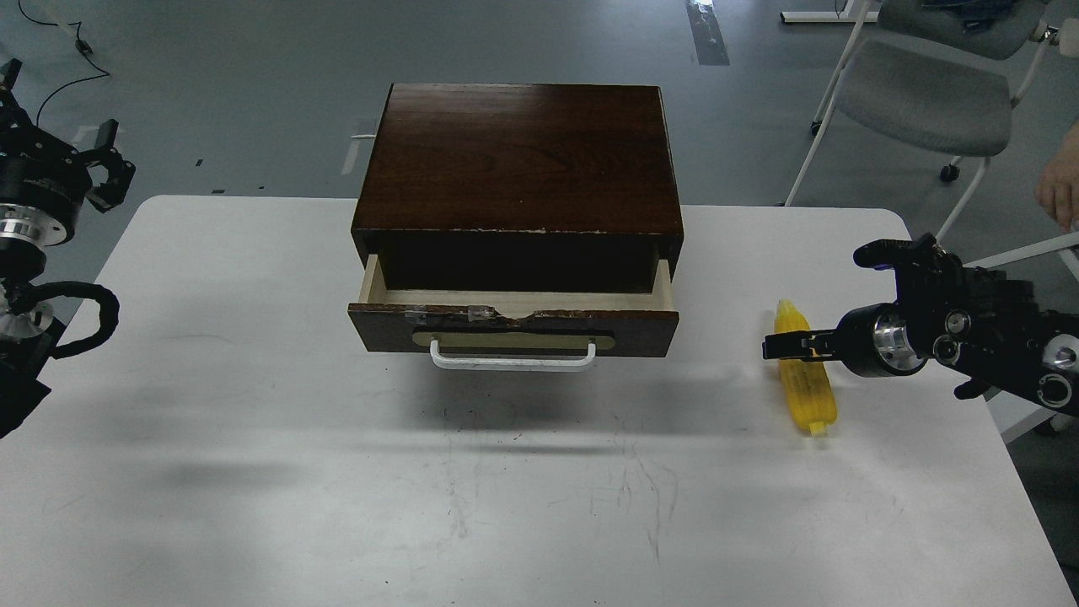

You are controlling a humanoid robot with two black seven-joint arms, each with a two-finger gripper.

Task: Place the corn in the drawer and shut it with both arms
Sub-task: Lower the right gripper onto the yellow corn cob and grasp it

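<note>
Drawer (514,320) pulled partly out of dark brown wooden cabinet (518,160); deep interior lost in shadow, only a pale wood rim visible. Top front edge chipped, with tape bits; white bar handle on tan oval plate. Corn (807,375), bright yellow, ribbed and tapered, lies on white scuffed desk (253,438), right of the drawer. Right claw (780,346) crosses the cob's middle; fingers read as one dark tip, so I cannot tell open from closed. Left claw (108,164) at frame edge, beyond the desk's far left corner, fingers spread apart. Grey chair (919,101) behind, partly cut off.
</note>
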